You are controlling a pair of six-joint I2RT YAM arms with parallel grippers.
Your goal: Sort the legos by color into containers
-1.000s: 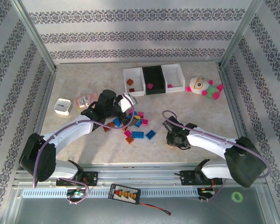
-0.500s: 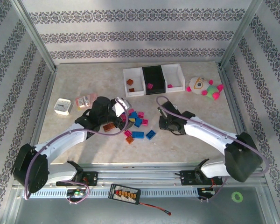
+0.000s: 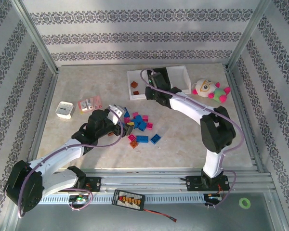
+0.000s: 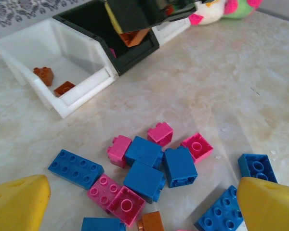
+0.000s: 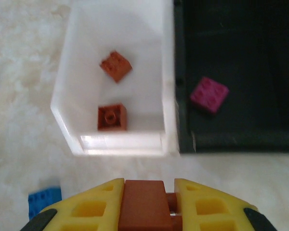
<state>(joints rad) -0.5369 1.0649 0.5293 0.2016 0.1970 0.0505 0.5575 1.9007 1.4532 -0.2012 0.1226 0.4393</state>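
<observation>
Legos [image 3: 140, 127] mostly unsorted; I judge the sorting barely begun.

Top view: blue, pink and brown bricks lie in a loose pile at centre frame. Your left gripper [image 3: 124, 118] sits at the pile's left edge. At upper centre, your right gripper [image 3: 151, 91] hangs over the row of bins, between the left white bin [image 3: 135, 73] and the right white bin [image 3: 182, 71]. A plush toy [image 3: 209, 90] lies right of the bins, near the table's right rail.

Left wrist view: yellow fingertips [image 4: 19, 204] sit in both lower corners, spread wide with nothing gripped. Blue and pink bricks lie between them. Bare marble fills the right side, giving room to move.

Right wrist view: yellow fingers [image 5: 94, 209] are clenched on a brown brick [image 5: 143, 204] at bottom centre, just short of the left white bin's near wall. That bin holds two brown bricks [image 5: 113, 117]. The black bin [image 5: 231, 139], touching it on the right, holds one magenta brick [image 5: 209, 94]. You must clear the rim, and drifting right risks the wrong bin.
</observation>
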